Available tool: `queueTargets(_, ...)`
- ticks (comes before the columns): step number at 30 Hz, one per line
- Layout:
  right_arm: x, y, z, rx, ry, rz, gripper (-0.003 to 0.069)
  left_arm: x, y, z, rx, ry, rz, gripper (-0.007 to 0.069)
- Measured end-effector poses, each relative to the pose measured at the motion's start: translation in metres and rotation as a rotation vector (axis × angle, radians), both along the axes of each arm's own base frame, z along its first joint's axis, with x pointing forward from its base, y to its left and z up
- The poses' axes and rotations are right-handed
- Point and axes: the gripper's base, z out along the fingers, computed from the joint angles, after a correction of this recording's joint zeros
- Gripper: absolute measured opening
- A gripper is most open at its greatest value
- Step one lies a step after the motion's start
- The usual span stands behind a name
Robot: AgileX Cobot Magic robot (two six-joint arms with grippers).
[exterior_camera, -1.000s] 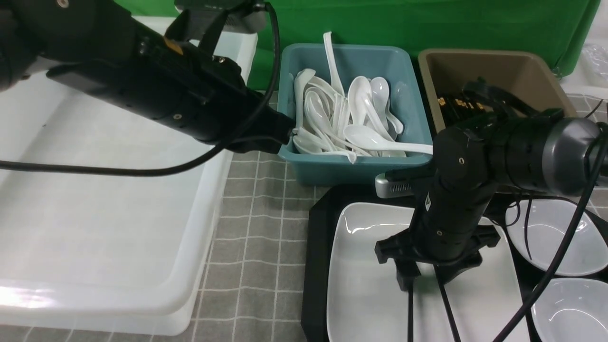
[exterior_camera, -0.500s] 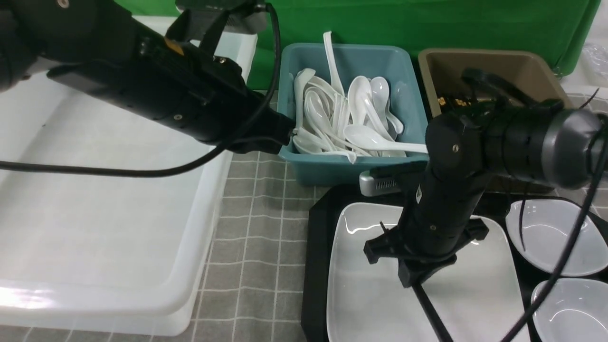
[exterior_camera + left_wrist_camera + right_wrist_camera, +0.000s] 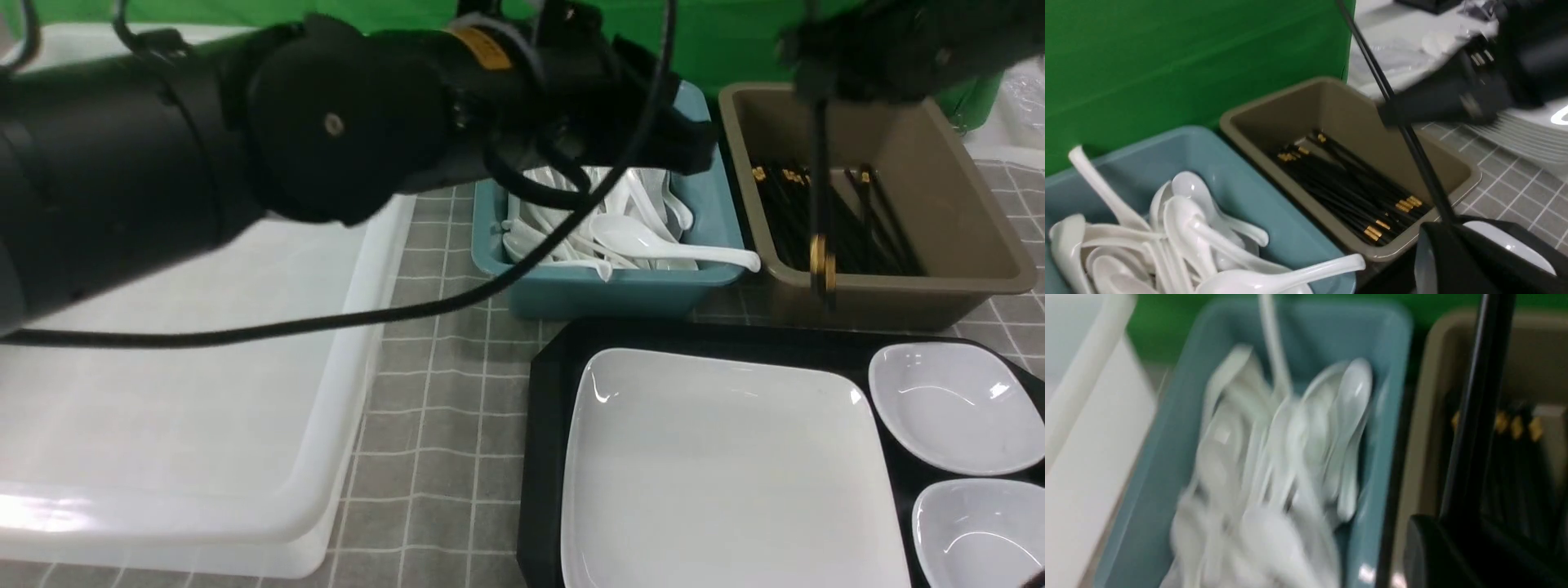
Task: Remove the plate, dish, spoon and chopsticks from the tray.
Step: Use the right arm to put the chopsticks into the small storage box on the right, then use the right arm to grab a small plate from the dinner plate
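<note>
My right gripper (image 3: 820,86) is shut on the black chopsticks (image 3: 820,204). They hang upright, gold-banded ends down, over the front of the brown tub (image 3: 992,237). The left wrist view shows the same pinch on the chopsticks (image 3: 1414,151). The large white plate (image 3: 727,474) lies bare on the black tray (image 3: 545,425), with two small white dishes (image 3: 955,408) (image 3: 980,531) at its right. The only spoons (image 3: 645,237) in view lie heaped in the teal bin. My left gripper (image 3: 682,143) hovers over that bin; its jaws are shut on nothing.
The teal bin (image 3: 718,204) stands behind the tray, and the brown tub beside it holds several more black chopsticks (image 3: 1347,183). A big white tub (image 3: 359,343) fills the left side. A green cloth (image 3: 735,41) hangs at the back, over a grey checked table cover (image 3: 441,392).
My right gripper closed on the chopsticks on the plate, then rose and swung back right over the brown tub. My left arm swept right, over the teal bin.
</note>
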Motion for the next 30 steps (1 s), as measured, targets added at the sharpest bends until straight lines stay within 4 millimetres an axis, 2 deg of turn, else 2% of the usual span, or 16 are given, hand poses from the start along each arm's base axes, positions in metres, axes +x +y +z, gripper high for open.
queueTargets(2, 0.023, -0.018, -0.007, 0.01, -0.069, -0.061, 0.0127, -0.001, -0.004, -0.007, 0.021, 0.031, -0.017, 0.0002)
queueTargets(3, 0.025, -0.021, -0.007, 0.012, -0.08, -0.07, 0.0127, -0.001, -0.004, -0.007, 0.025, 0.036, -0.019, 0.0002)
queueTargets(6, 0.05, -0.037, -0.036, 0.004, -0.058, -0.119, 0.0127, -0.002, -0.01, -0.03, 0.114, 0.168, -0.07, 0.0002)
queueTargets(9, 0.066, -0.047, -0.065, -0.016, -0.017, -0.142, 0.0127, -0.005, -0.013, -0.049, 0.191, 0.286, -0.116, 0.0002)
queueTargets(12, 0.074, -0.053, -0.081, -0.021, 0.007, -0.158, 0.0146, -0.008, -0.012, -0.061, 0.237, 0.386, -0.132, 0.0002)
queueTargets(18, 0.069, -0.056, -0.087, -0.031, 0.097, -0.159, 0.0371, -0.007, 0.0, -0.07, 0.295, 0.506, -0.095, 0.0002)
queueTargets(19, 0.061, -0.056, -0.083, -0.037, 0.168, -0.152, 0.045, -0.005, 0.003, -0.076, 0.31, 0.563, -0.073, 0.0002)
queueTargets(20, 0.052, -0.056, -0.075, -0.042, 0.212, -0.146, 0.048, -0.002, 0.005, -0.083, 0.324, 0.594, -0.06, 0.0002)
queueTargets(23, 0.028, -0.055, -0.056, -0.085, 0.303, -0.098, 0.0465, 0.002, 0.004, -0.098, 0.362, 0.664, -0.054, 0.0002)
queueTargets(24, 0.016, -0.055, -0.043, -0.108, 0.319, -0.07, 0.0431, 0.003, 0.003, -0.104, 0.382, 0.696, -0.057, 0.0002)
queueTargets(25, -0.005, -0.052, -0.026, -0.152, 0.365, -0.01, 0.0326, 0.005, -0.001, -0.113, 0.417, 0.763, -0.062, 0.0002)
queueTargets(26, -0.018, -0.051, -0.012, -0.167, 0.37, 0.014, 0.026, 0.008, -0.004, -0.116, 0.435, 0.796, -0.062, 0.0002)
queueTargets(27, -0.031, -0.048, -0.004, -0.178, 0.38, 0.036, 0.019, 0.01, -0.006, -0.118, 0.452, 0.823, -0.062, 0.0002)
queueTargets(28, -0.034, -0.048, -0.002, -0.184, 0.389, 0.044, 0.0159, 0.012, -0.007, -0.12, 0.459, 0.833, -0.057, 0.0002)
queueTargets(29, -0.058, -0.045, 0.013, -0.195, 0.386, 0.072, 0.0086, 0.019, -0.012, -0.119, 0.484, 0.852, -0.047, 0.0002)
queueTargets(30, -0.071, -0.043, 0.014, -0.202, 0.396, 0.088, 0.0064, 0.025, -0.014, -0.119, 0.498, 0.848, -0.038, 0.0002)
